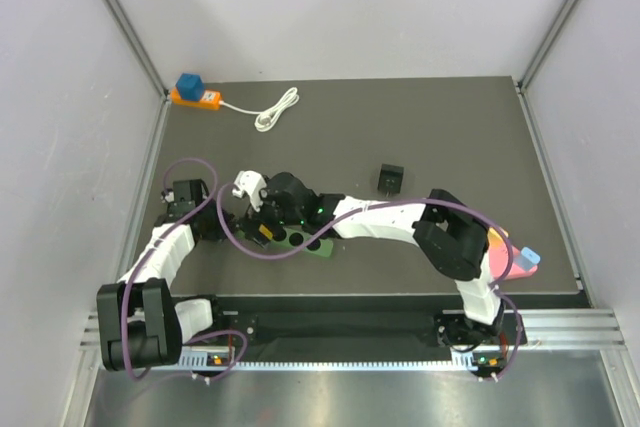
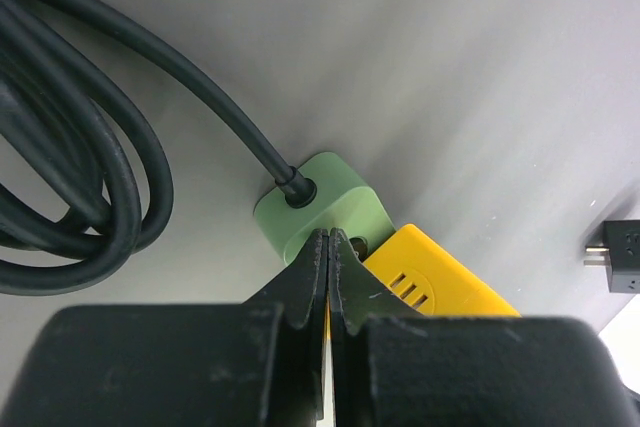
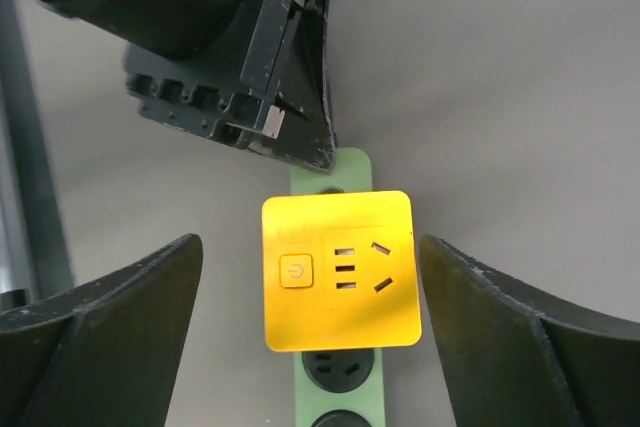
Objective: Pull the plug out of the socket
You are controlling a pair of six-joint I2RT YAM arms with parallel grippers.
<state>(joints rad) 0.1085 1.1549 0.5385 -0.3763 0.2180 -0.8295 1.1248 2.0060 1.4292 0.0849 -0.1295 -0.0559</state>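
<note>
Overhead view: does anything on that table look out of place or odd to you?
Nothing looks damaged or spilled. The one stray is a small black plug adapter lying alone on the dark table, apart from the green power strip carrying the yellow square plug.

No words, brand names or numbers can be read anywhere. The only sign is a power symbol, a circle with a short stroke at its top, on the square button [image 3: 296, 271] of the yellow plug [image 3: 340, 319].
</note>
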